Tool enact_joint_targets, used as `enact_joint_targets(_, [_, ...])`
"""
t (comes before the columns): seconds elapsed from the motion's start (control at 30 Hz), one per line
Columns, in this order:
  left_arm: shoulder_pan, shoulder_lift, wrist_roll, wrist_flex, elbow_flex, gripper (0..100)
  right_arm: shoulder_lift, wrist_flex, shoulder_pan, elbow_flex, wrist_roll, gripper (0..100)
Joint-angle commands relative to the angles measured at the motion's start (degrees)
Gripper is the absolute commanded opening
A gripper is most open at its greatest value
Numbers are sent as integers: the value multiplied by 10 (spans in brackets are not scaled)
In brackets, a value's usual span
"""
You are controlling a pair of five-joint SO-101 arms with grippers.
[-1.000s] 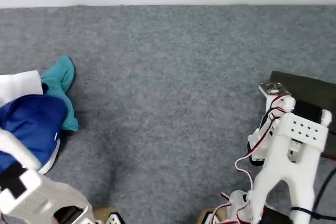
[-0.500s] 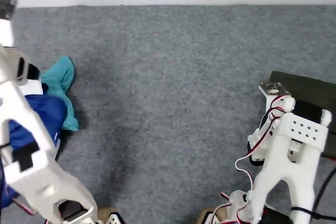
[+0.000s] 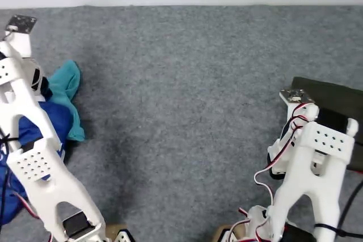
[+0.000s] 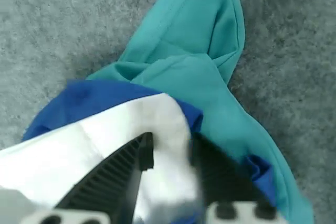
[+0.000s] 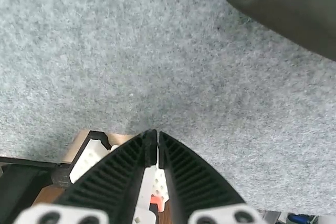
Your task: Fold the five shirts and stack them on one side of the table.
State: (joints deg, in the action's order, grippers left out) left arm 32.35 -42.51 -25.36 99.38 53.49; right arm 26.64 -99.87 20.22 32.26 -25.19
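**Heap still unfolded; left arm at the white shirt**

Progress, by judgement: early. The flat dark olive-black shirt (image 3: 329, 100) looks folded and lies at the right side of the grey felt table (image 3: 187, 83). The crumpled teal cotton shirt (image 3: 65, 86), the rumpled royal-blue shirt (image 3: 48, 120) and the white shirt (image 4: 105, 135) sit heaped together, none folded. You can count four garments.

Left gripper (image 4: 168, 142): narrowly open over the heap, with white cloth between the jaws. No firm pinch is evident.

Right gripper (image 5: 153, 135): closed, empty, above bare felt, near the dark shirt.

The left wrist view gives you the cloth at the jaws. The high view gives the layout, with heap and dark shirt well apart.
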Motion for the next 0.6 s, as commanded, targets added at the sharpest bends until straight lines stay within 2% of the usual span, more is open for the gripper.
enact_joint_targets(0.0, [-4,8,3,11,29,13,18,-11,-3,1,4,10])
enact_joint_targets(0.13, [0,45,4,11,30,13,19,-15,-3,1,4,10])
enact_joint_targets(0.37, [-17,222,7,4,31,13,19,-19,-4,1,4,11])
enact_joint_targets(0.43, [-20,273,14,-17,31,13,19,-19,-4,1,4,11])
enact_joint_targets(0.57, [-22,350,73,-90,30,13,19,-19,-7,1,4,11])
